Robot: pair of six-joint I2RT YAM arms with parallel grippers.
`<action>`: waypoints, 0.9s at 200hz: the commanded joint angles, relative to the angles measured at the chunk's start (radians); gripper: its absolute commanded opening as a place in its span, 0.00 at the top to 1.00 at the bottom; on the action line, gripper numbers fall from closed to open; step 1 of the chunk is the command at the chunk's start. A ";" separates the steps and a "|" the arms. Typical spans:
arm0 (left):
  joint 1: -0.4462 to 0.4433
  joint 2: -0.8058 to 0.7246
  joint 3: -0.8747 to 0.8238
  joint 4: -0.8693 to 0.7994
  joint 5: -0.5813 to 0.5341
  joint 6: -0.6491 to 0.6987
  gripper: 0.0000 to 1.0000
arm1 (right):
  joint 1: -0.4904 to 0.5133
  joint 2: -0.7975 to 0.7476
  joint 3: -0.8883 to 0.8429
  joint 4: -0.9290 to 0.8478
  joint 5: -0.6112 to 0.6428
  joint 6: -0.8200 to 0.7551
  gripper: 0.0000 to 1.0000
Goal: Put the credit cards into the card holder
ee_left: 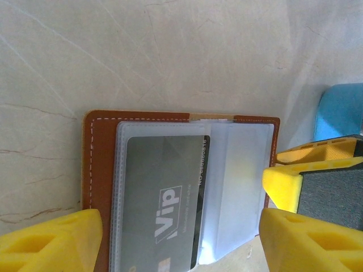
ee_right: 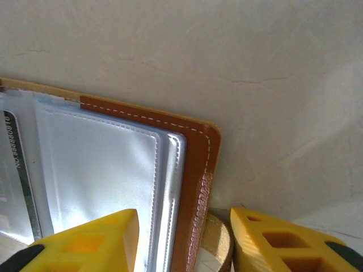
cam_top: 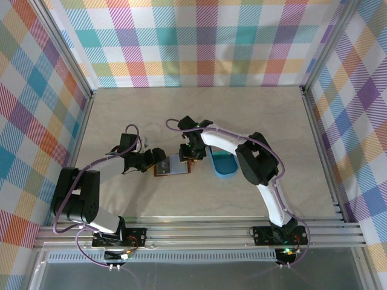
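The card holder [ee_left: 101, 164] lies open on the table, brown leather with clear plastic sleeves. A grey credit card [ee_left: 164, 204] printed "Vip" sits inside its left sleeve; the right sleeve [ee_left: 241, 181] looks bare. My left gripper [ee_left: 178, 243] is open, its yellow fingers [ee_left: 51, 241] straddling the holder's near edge. My right gripper [ee_right: 184, 243] is open over the card holder [ee_right: 195, 170], at its right edge. One finger [ee_right: 85, 243] is above the sleeves and the other is beyond the tan snap tab [ee_right: 218, 243]. From above, the card holder [cam_top: 172, 165] lies between the left gripper [cam_top: 156, 158] and the right gripper [cam_top: 190, 154].
A blue oval tray [cam_top: 225, 164] stands just right of the holder, and its corner [ee_left: 343, 110] shows in the left wrist view. A yellow finger of the right gripper [ee_left: 306, 170] hangs by the holder's right edge. Plaid walls ring the pale marble-patterned table [cam_top: 242, 115].
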 commanded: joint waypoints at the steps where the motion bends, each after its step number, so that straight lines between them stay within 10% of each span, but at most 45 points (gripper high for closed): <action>1: -0.012 0.011 0.024 -0.021 0.008 0.008 0.27 | 0.001 -0.023 -0.008 0.003 -0.032 0.014 0.54; 180: -0.034 0.002 0.068 -0.119 -0.080 0.036 0.26 | -0.004 -0.023 -0.024 0.017 -0.046 0.027 0.53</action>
